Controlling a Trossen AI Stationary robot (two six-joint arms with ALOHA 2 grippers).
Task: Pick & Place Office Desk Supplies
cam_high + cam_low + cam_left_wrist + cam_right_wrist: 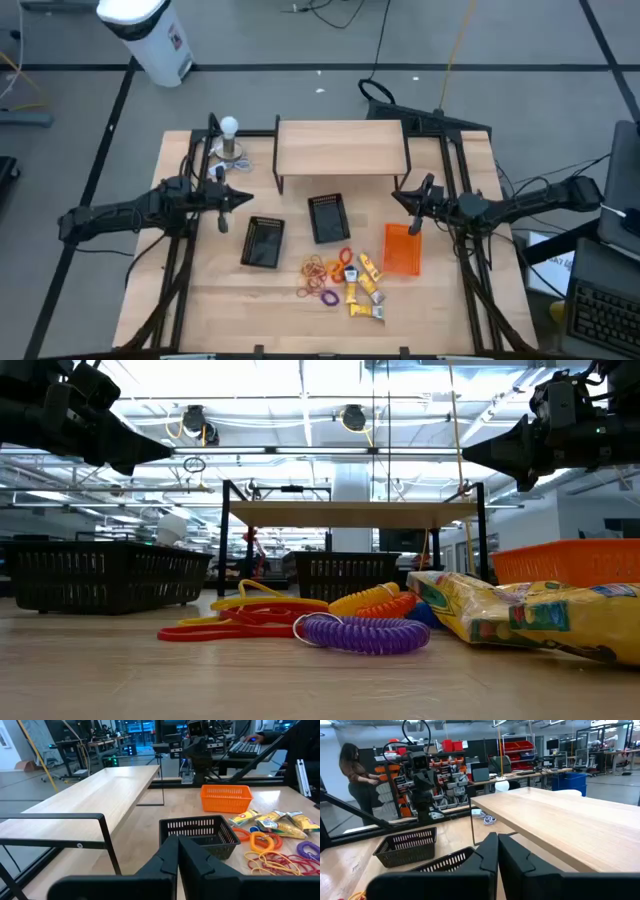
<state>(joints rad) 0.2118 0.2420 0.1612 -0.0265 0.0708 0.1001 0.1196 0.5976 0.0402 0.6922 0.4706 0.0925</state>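
Both grippers, left [243,198] and right [399,196], hover clenched and empty above the wooden table [230,300]; coloured rubber bands [322,279] and yellow packets [364,290] lie heaped between black mesh baskets [264,242] and an orange basket [402,249], apparently awaiting sorting.

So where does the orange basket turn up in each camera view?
High view: orange basket, right of centre, by the right gripper.
Low view: right edge, behind the yellow packets.
Left wrist view: upper middle.
Right wrist view: not in it.
Shared landmark: wooden shelf.
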